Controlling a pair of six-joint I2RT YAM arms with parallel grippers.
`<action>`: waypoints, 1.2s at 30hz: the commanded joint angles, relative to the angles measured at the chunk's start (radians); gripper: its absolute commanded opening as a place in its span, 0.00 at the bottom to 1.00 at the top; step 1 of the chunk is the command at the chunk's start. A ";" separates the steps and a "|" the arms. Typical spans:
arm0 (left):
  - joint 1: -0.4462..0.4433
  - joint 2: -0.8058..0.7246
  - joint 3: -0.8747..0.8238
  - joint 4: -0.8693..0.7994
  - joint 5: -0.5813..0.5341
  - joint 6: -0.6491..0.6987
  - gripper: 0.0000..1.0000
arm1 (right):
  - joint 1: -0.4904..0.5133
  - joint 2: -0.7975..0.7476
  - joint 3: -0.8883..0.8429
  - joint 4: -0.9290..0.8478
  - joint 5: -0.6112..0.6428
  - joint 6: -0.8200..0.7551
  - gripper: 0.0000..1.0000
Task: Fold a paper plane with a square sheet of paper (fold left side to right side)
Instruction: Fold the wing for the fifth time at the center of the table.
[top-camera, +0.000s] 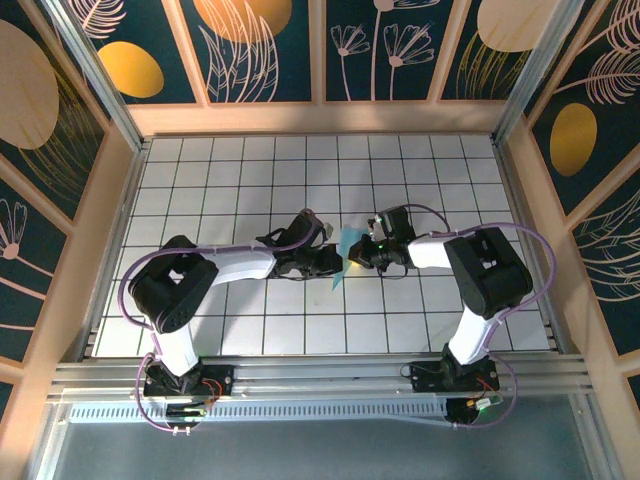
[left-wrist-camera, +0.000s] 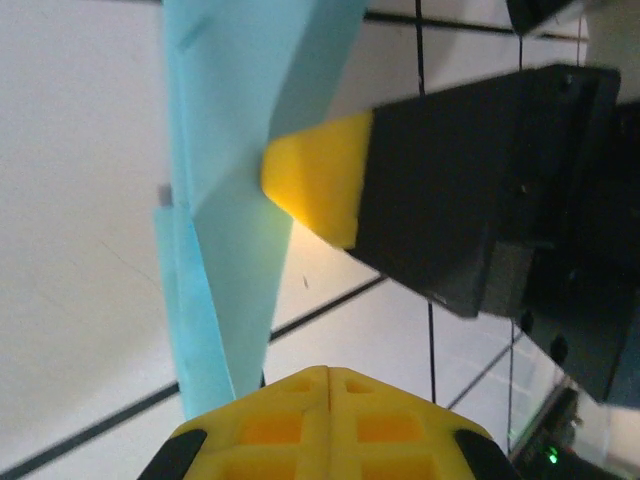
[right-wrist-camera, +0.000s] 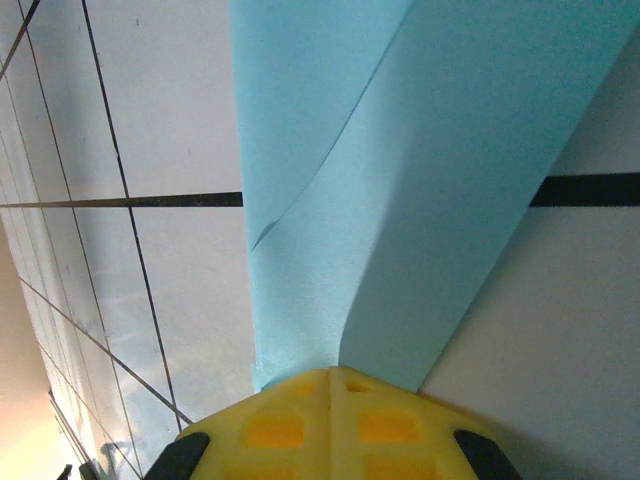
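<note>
The white grid-tiled table (top-camera: 250, 330) lay enclosed by wood-framed walls (top-camera: 260, 50) of dark blue panels with botanical prints. Near its centre, the light-cyan paper plane (top-camera: 346, 248) stood raised between both grippers. The right gripper (right-wrist-camera: 333, 372) was clenched on the plane's folded edge. The left gripper (left-wrist-camera: 328, 372) was closed, with the plane's tip just beside its fingers; a grasp could not be confirmed.

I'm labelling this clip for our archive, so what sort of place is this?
Probably a purpose-built robot test cell: a white gridded table boxed in by decorated wall panels, and two robot arms bolted to an aluminium rail at its near edge.
</note>
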 joint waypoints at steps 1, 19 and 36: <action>0.002 0.009 -0.014 0.011 0.093 -0.031 0.00 | 0.008 0.049 -0.008 -0.106 0.083 -0.027 0.00; 0.002 0.078 -0.008 0.010 0.075 -0.028 0.00 | 0.014 0.060 0.004 -0.128 0.100 -0.039 0.00; 0.002 0.056 -0.028 -0.017 0.038 -0.021 0.00 | 0.017 0.069 0.008 -0.143 0.110 -0.047 0.00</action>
